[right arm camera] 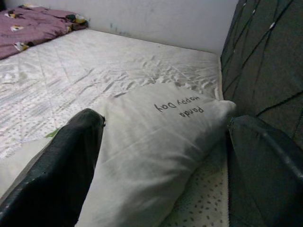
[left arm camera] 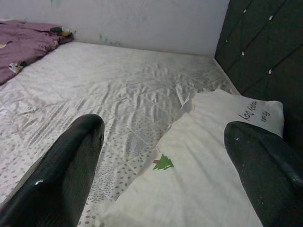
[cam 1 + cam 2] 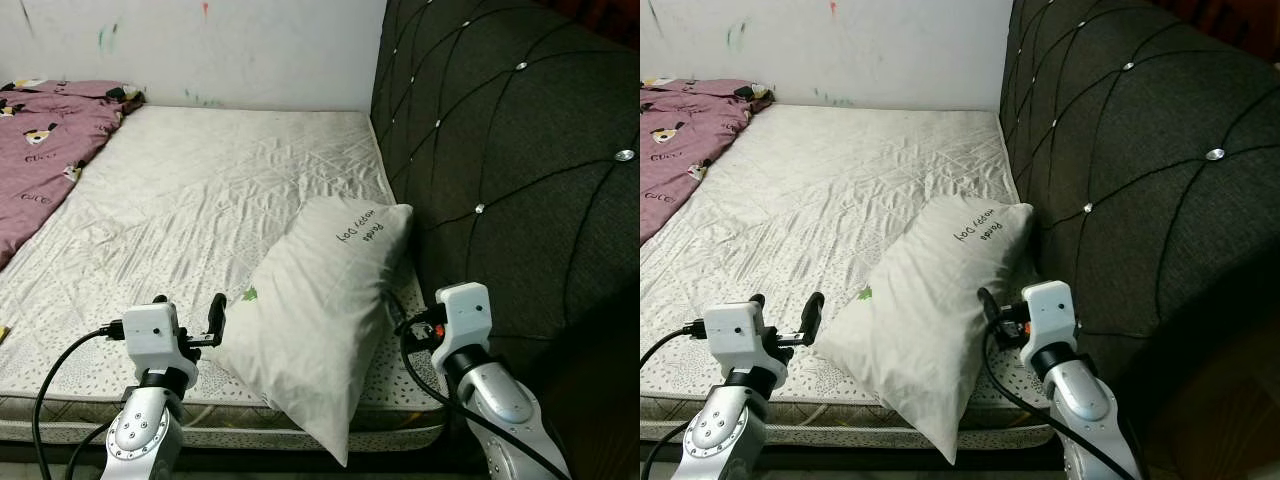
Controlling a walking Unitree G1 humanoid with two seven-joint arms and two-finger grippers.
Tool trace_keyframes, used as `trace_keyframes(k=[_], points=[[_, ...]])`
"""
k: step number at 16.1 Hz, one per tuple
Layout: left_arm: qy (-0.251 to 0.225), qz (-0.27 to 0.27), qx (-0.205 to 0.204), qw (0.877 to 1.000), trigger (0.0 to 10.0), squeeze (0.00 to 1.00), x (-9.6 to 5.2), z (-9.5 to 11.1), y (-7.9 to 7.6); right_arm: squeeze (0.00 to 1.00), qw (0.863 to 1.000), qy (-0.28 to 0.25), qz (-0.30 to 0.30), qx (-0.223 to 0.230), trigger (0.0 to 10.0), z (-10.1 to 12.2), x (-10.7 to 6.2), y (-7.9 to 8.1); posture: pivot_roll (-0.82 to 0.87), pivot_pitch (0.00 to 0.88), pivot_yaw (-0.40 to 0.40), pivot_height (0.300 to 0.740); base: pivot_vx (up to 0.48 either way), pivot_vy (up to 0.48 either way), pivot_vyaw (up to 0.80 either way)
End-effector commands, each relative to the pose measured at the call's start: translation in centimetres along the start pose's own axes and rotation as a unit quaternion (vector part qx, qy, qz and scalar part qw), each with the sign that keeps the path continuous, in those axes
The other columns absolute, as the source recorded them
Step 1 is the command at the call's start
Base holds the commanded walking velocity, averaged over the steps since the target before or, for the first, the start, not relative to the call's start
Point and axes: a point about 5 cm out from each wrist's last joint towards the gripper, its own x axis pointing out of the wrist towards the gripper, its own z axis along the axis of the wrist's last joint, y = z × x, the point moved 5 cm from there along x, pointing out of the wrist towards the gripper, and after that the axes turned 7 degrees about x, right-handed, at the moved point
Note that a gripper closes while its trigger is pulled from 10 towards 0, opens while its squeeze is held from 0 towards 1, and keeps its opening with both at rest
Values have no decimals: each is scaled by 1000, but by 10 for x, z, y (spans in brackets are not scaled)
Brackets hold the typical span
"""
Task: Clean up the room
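Both grippers sit at the near end of the pillow (image 3: pixel 320 320), one on each side of it. The left gripper (image 3: pixel 190 318) has its fingers (image 2: pixel 61 175) spread wide apart, gripping nothing, just beside the pillow's left edge, near the little green tree print (image 2: pixel 163 163). The right gripper (image 1: pixel 165 165) is also spread open, one finger over the pillow's right side and the other down by the headboard (image 3: pixel 520 150), so the pillow's edge lies between them but isn't clamped.

The pillow itself is white with "Panda Happy Day" lettering (image 3: pixel 360 230) at its far end. It lies on the mattress (image 3: pixel 200 200), pushed up against the dark tufted headboard, and its near corner hangs past the mattress edge. Well away from the pillow, at the far left corner of the mattress, there's a rumpled purple blanket (image 3: pixel 45 140) against the white wall (image 3: pixel 250 50).
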Motion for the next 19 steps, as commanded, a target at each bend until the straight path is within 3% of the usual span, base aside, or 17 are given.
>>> trace_keyframes(k=[1,4,8,11,13,15,19], points=[[-9,3,3,1000,10000,0,5,4,1,0,1000,-2,-3,-7,10000,1,3,-3,11,0,0,740,0,0,0],[-21,8,1,1000,10000,0,15,10,1,0,1000,-16,-3,-7,10000,7,15,-2,15,0,-2,740,0,0,0],[-39,34,6,999,10000,0,23,17,10,0,999,-38,-27,-12,10000,15,25,-13,22,0,0,740,0,0,0],[-38,91,21,995,10000,0,7,12,41,0,998,-47,-43,3,10000,17,16,-26,24,0,-5,740,0,0,0],[6,88,37,995,10000,0,-17,-19,50,0,998,-28,-59,2,10000,3,-2,-32,32,0,-12,740,0,0,0],[31,80,31,996,10000,0,-28,-33,50,0,997,-17,-78,4,10000,-7,-13,-37,34,0,-12,740,0,0,0],[12,55,43,998,10000,0,-17,-24,40,0,996,-23,-84,9,10000,-2,-3,-38,32,0,-6,740,0,0,0]])
